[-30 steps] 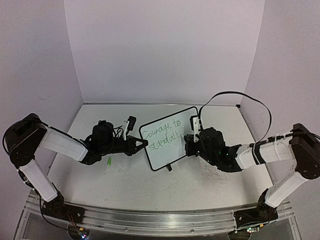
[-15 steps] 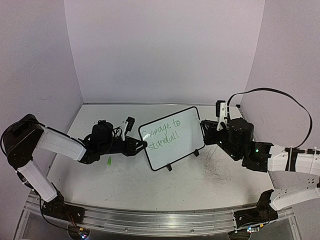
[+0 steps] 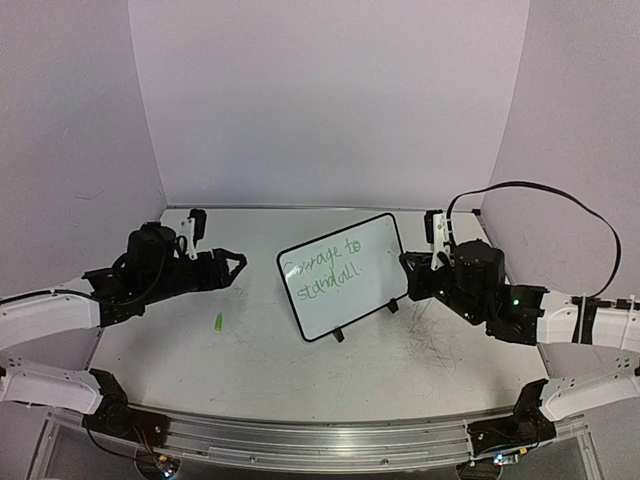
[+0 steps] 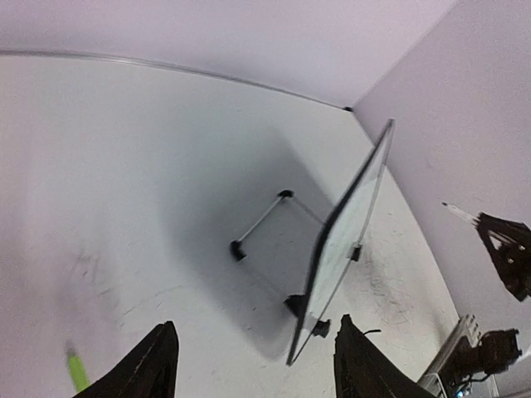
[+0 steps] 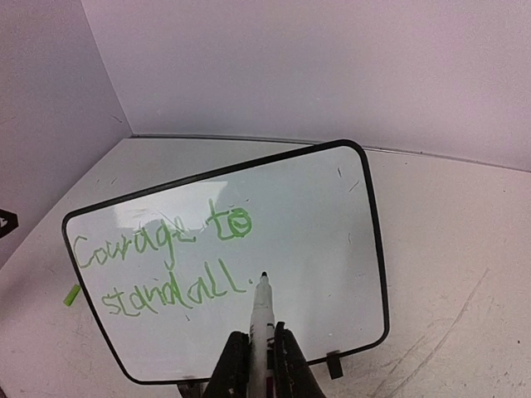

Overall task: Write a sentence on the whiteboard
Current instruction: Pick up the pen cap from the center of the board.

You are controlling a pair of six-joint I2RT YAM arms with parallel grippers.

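Note:
The whiteboard [image 3: 360, 285] stands tilted on its feet mid-table, black-framed. The sentence [image 3: 322, 270] is in green, two lines reading "courage to stand all". My left gripper [image 3: 240, 265] is open and empty, well left of the board's left edge. In the left wrist view the whiteboard [image 4: 342, 245] shows nearly edge-on ahead of the left gripper [image 4: 253, 365]. My right gripper [image 3: 408, 272] is shut on a white marker [image 5: 264, 308], just off the board's right edge. In the right wrist view the marker tip points at the whiteboard [image 5: 323, 215], right after the sentence [image 5: 162, 261]; contact is unclear.
A small green cap [image 3: 218, 322] lies on the tabletop left of the board, seen also as the cap [image 4: 76, 371] in the left wrist view. Grey scuff marks [image 3: 430, 345] cover the table at right. Walls close in behind and on both sides. A black cable [image 3: 540, 195] loops over the right arm.
My left gripper has opened, let go of the whiteboard's left edge and drawn back to the left. The right gripper with the marker has pulled away to the board's right edge.

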